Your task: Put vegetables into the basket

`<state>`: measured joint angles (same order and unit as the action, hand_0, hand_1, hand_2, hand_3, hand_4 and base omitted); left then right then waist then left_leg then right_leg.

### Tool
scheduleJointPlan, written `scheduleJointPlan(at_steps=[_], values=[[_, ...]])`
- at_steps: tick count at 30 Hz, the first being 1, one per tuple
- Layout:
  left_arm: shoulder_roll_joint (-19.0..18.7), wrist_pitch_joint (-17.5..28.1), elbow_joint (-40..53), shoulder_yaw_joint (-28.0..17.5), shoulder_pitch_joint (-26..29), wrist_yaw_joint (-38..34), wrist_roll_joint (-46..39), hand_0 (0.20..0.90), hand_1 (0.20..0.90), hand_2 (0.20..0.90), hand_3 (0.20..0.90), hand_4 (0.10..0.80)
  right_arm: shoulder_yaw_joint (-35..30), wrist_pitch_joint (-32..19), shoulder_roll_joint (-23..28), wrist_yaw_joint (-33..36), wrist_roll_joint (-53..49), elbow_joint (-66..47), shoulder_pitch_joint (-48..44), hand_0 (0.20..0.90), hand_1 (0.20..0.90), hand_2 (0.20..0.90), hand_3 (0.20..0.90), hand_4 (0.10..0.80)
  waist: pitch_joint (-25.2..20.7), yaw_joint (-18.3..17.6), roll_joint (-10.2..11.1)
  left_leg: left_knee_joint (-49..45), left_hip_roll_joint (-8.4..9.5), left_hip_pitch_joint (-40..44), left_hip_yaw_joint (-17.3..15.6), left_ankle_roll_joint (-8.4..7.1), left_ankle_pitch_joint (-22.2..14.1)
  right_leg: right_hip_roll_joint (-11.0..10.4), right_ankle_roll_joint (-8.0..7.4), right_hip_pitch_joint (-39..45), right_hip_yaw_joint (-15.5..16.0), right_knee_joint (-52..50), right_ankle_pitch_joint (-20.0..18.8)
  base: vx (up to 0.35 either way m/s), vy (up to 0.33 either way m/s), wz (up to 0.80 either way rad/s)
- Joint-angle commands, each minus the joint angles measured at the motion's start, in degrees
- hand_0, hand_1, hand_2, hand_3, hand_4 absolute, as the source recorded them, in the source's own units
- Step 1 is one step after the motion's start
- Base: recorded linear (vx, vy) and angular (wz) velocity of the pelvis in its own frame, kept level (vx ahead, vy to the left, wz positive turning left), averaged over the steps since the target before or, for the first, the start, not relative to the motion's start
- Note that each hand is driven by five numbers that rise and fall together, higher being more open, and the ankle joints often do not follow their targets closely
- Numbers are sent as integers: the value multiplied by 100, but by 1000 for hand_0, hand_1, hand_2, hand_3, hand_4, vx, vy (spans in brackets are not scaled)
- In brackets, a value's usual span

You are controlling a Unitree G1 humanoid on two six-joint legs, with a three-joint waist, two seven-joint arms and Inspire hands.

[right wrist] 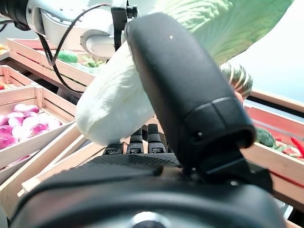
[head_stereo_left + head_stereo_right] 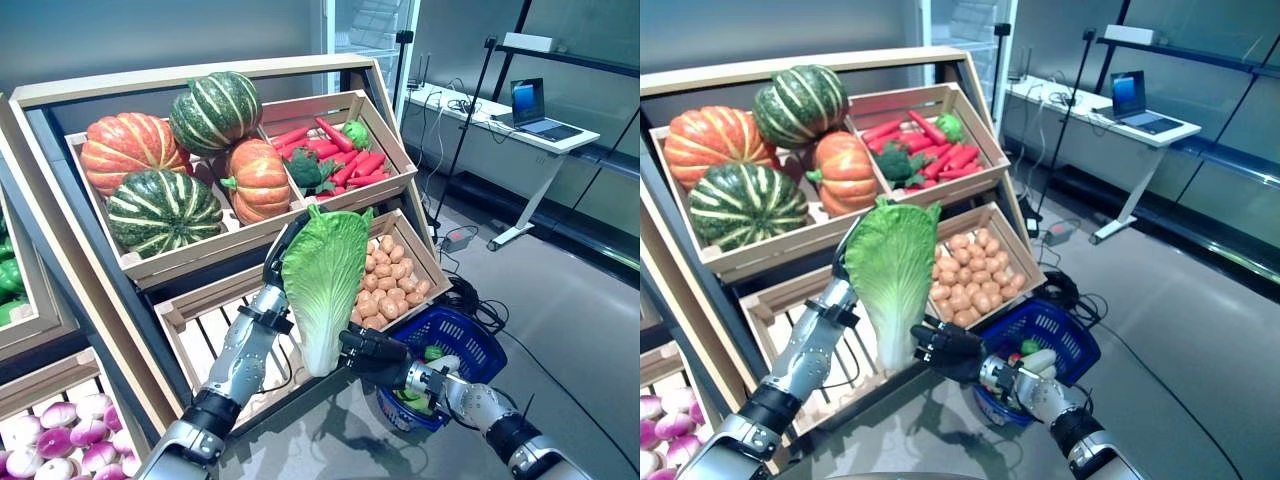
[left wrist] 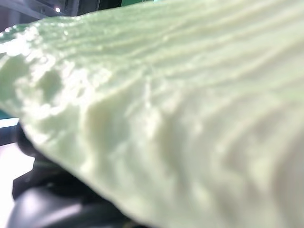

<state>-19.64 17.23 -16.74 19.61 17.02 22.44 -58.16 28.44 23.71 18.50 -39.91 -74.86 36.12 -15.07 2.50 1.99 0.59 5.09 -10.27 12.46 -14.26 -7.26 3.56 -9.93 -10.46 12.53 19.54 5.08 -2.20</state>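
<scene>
My left hand [image 2: 277, 256] is shut on a large green-and-white Chinese cabbage [image 2: 325, 280] and holds it upright in front of the wooden stand's lower crates. The cabbage's pale ribs show close up in the left wrist view [image 3: 190, 118]. My right hand [image 2: 375, 355] is at the cabbage's white base. In the right wrist view its thumb [image 1: 180, 80] lies over the base [image 1: 114, 109], with the fingers under it. The blue basket [image 2: 470, 335] stands on the floor just right of my right hand, with a green vegetable [image 2: 433, 352] and a pale one [image 2: 1040, 358] in it.
The wooden stand [image 2: 200, 85] with slanted crates rises to the left and behind. A crate of small brown potatoes [image 2: 390, 285] is right beside the cabbage. A white desk with a laptop [image 2: 535, 110] stands at the far right, with cables on the floor.
</scene>
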Motion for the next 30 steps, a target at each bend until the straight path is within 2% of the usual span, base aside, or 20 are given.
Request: scheduleJointPlan(at_steps=[1,11,18,25,30], values=[[1423,-18,-112,749,781,296,-453,300,300,300,300,400,-432,-33,-1922,-1830,-1846,-2073,-1251,900,900,900,900,800,-31,8,95,-9,95,18,228,156,-386,-90,257,138,116,-127,155,0,0,0],[1385,-85,-387,883,761,172,-145,300,300,300,300,400,-312,10,-2004,-2111,-1733,-2454,-1387,900,900,900,900,800,-1,28,119,-9,93,-17,238,168,-367,-85,261,102,117,-132,141,0,0,0],[1402,-350,-781,1050,594,441,-39,300,300,300,300,400,-325,-207,-2010,-1814,-1869,-2669,-1557,900,900,900,900,800,-12,43,139,-9,88,-31,218,175,-376,-81,262,82,116,-133,147,0,0,0],[1427,-327,-1084,1150,453,621,290,300,300,300,300,400,-439,-400,-2041,-1382,-1846,-2580,-1662,900,900,900,900,800,-2,55,171,-9,69,-42,187,173,-369,-76,270,50,120,-158,154,0,0,0],[1364,-201,-1166,1337,361,691,900,300,300,300,300,400,-564,-557,-1970,-1046,-1945,-2544,-1704,900,900,900,900,800,19,51,192,-9,57,-37,177,171,-385,-66,264,46,110,-163,158,0,0,0]])
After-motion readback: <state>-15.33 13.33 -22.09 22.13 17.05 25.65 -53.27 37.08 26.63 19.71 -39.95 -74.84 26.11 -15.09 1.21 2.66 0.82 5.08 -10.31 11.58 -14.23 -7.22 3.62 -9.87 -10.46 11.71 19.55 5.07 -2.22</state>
